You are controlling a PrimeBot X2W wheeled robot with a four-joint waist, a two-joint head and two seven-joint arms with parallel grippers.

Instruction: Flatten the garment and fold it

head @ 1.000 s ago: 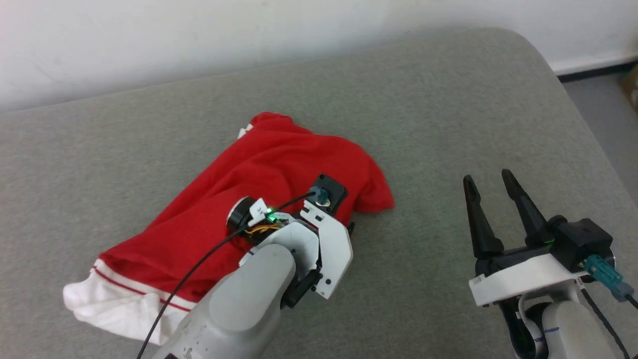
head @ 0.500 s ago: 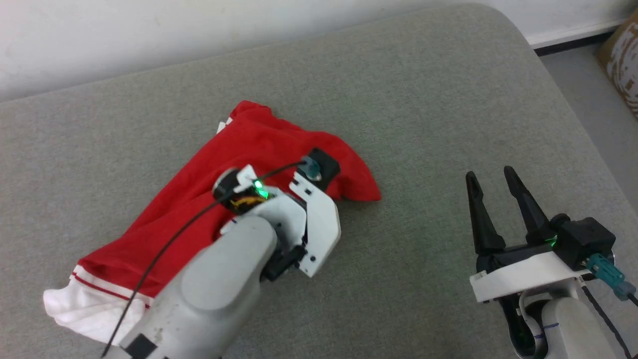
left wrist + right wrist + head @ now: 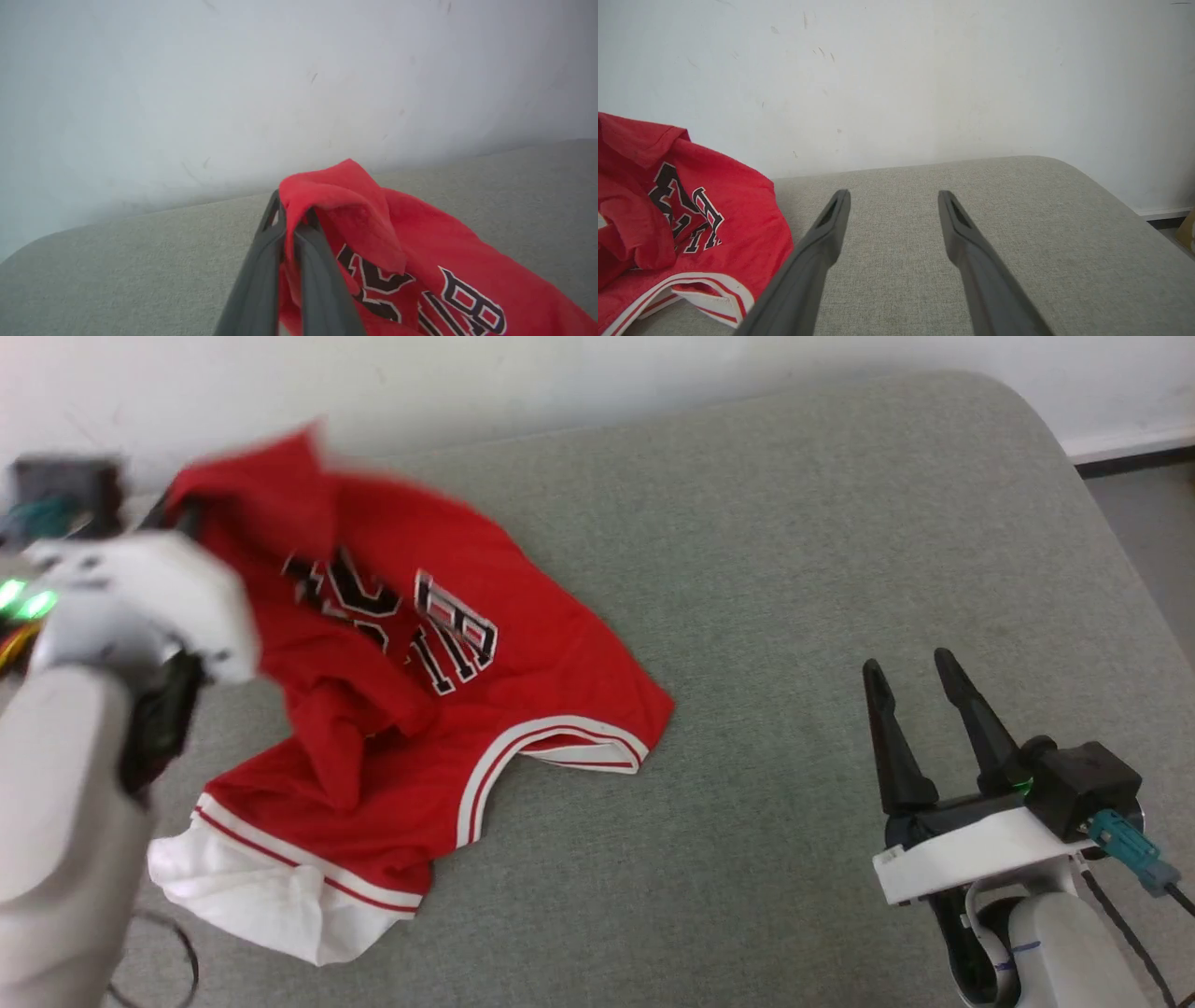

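Left wrist view: our left gripper (image 3: 293, 217) pinches a shirt (image 3: 420, 261) fold | right gripper (image 3: 907, 667) spread, empty | we think shirt is soft, light, floppy; best grab corners.

Right gripper (image 3: 907, 665): two long dark tapered fingers (image 3: 896, 747), white plastic mount (image 3: 971, 859), green light (image 3: 1027, 787), teal connector (image 3: 1125, 845). Left arm: pale grey forearm (image 3: 56, 784).

A grey fabric surface (image 3: 794, 523) with a rounded corner stands against a scuffed white wall (image 3: 560, 373).
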